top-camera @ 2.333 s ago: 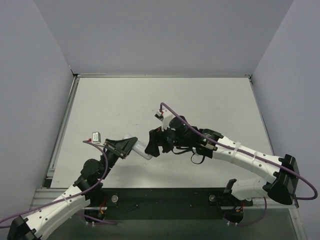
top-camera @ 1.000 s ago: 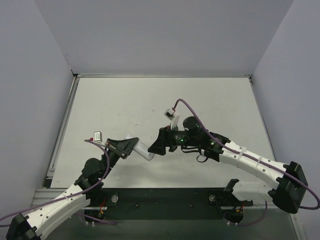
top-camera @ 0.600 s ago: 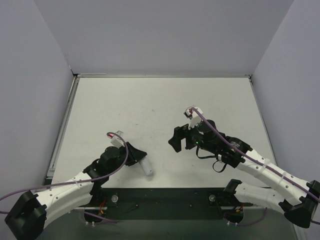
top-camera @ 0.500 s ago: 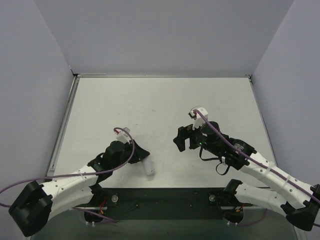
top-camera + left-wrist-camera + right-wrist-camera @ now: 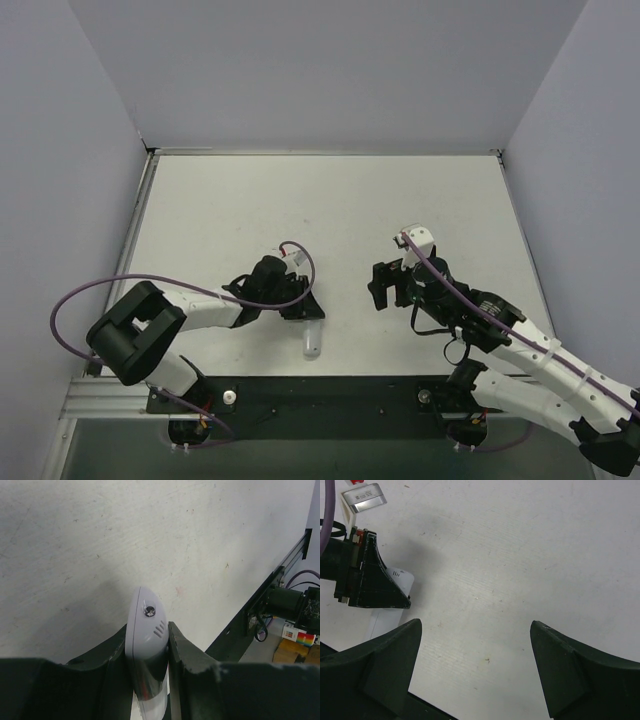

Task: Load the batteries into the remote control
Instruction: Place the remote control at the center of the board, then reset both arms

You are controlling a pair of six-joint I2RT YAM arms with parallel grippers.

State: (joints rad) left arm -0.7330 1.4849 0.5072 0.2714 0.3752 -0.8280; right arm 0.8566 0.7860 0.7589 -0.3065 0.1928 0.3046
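Seen from above, part of the small white oblong plastic remote control [image 5: 312,341] lies buried under the left tool [image 5: 297,303]. Only its near rounded end shows on the pale bench [image 5: 230,210]. Which face is up cannot be told there.

In the left wrist view the remote control runs off the bottom edge between the dark fingers [image 5: 185,655]. Its lower stretch is a dim blur, and the fingers' roots are cropped too.

In the right wrist view one dark finger of the left tool covers the remote control's middle. The right tool [image 5: 475,625] has both finger bases cut by the bottom edge. The right arm [image 5: 590,400] runs off the top view's lower right corner.
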